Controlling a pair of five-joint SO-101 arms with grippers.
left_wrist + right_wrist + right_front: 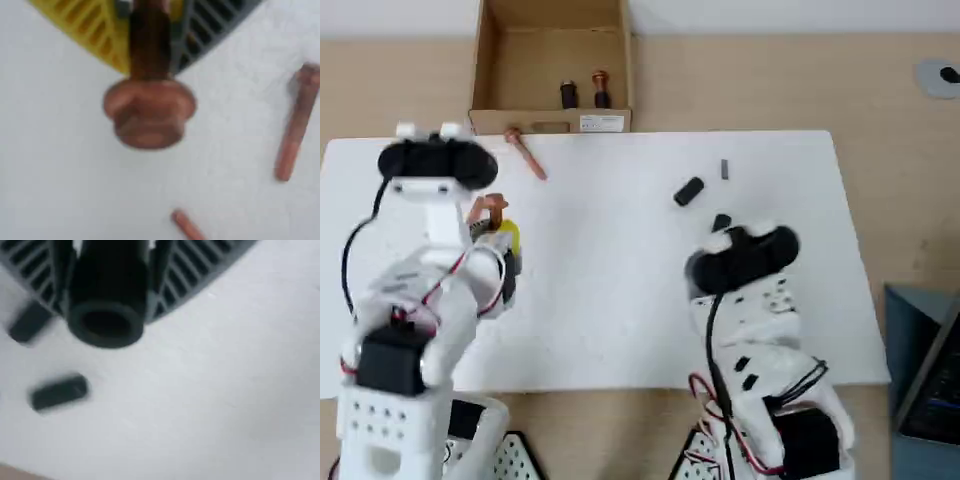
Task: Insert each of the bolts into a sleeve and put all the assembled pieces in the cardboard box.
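**Bolt and sleeve each gripped**

High view: the cardboard box (480, 70) holds two assembled pieces (601, 90), and a loose bolt (527, 154) lies just outside its front wall.

Left wrist view: the left gripper (150, 35) is clamped on a copper bolt (149, 107).

Right wrist view: the right gripper (107, 265) is clamped on a black sleeve (106, 315), with two spare sleeves (59, 391) lying nearby.

The left arm (430, 290) and right arm (760, 310) are showing white shells, black motors, red cables. The left gripper (150, 25) is wearing one yellow ribbed finger (85, 25), the other seemingly grey; the right gripper (107, 265), grey ribs.

Bright even light; faint soft shadows on white mat (610, 300); cardboard box (520, 70) interior darker.
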